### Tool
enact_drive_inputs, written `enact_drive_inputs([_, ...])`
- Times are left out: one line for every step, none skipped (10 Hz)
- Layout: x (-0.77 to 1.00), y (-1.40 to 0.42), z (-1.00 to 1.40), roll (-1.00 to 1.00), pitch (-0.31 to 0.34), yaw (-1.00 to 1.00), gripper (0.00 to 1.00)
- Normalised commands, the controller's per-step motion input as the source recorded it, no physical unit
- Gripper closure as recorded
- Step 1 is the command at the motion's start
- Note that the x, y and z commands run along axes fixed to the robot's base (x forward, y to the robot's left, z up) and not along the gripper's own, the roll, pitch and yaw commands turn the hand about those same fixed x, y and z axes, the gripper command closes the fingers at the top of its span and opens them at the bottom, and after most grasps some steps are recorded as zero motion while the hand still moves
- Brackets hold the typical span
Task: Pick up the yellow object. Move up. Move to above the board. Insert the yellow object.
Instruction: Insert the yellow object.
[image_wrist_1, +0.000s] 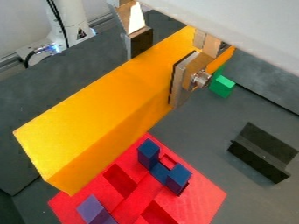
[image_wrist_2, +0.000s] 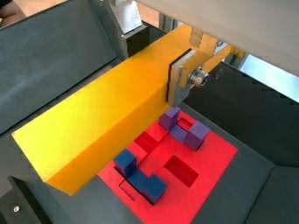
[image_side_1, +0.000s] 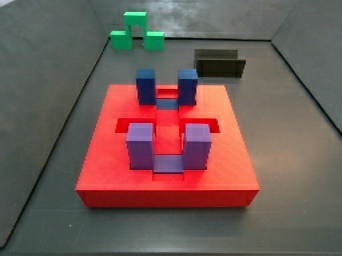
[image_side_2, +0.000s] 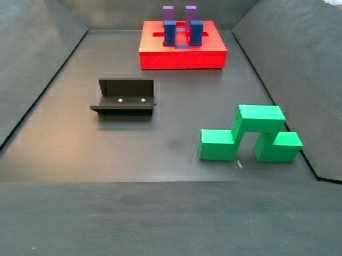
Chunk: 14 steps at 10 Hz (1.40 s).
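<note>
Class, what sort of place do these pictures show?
Probably a robot test cell: dark walled floor, red board with posts, and the gripper holding the yellow object above it.

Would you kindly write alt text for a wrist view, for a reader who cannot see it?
The gripper is shut on the yellow object, a long bar held above the board, whose blue posts show beneath. Green blocks and the dark fixture sit on the grey floor.

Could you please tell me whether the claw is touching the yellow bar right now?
Touching. In both wrist views the claw grips the yellow bar: one silver finger lies flat against its side, holding it above the red board.
</note>
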Motion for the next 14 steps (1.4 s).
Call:
enact_drive_inputs([0.0, -0.08, -0.48, -0.04, -0.149, 0.0, 1.0])
enact_drive_inputs([0.11, -0.1, -0.69, -0.08, -0.177, 0.0, 1.0])
enact_drive_inputs([0.25, -0.07, -0.72, -0.08, -0.146, 0.0, 1.0])
enact_drive_inputs([0.21, -0.12, -0.79, -0.04, -0.157, 0.0, 1.0])
enact_drive_inputs([0.09, -0.18, -0.85, 0.0, -0.169, 0.0, 1.0])
enact_drive_inputs([-0.06, -0.24, -0.75, 0.09, -0.107, 0.0, 1.0])
enact_drive_inputs([0.0, -0.26, -0.78, 0.1, -0.074, 0.0, 1.0])
enact_drive_inputs([-0.05, -0.28, -0.84, 0.08, -0.114, 0.0, 1.0])
enact_drive_inputs([0.0, -0.24, -0.81, 0.04, -0.124, 0.0, 1.0])
enact_drive_inputs([0.11, -0.11, -0.68, 0.02, -0.069, 0.0, 1.0])
enact_drive_inputs([0.18, -0.02, -0.59, 0.06, -0.017, 0.0, 1.0])
enact_drive_inputs([0.03, 0.0, -0.51, 0.09, -0.001, 0.0, 1.0])
enact_drive_inputs([0.0, 0.0, -0.45, 0.07, 0.0, 0.0, 1.0])
enact_drive_inputs([0.0, 0.0, -0.42, 0.03, -0.009, 0.01, 1.0])
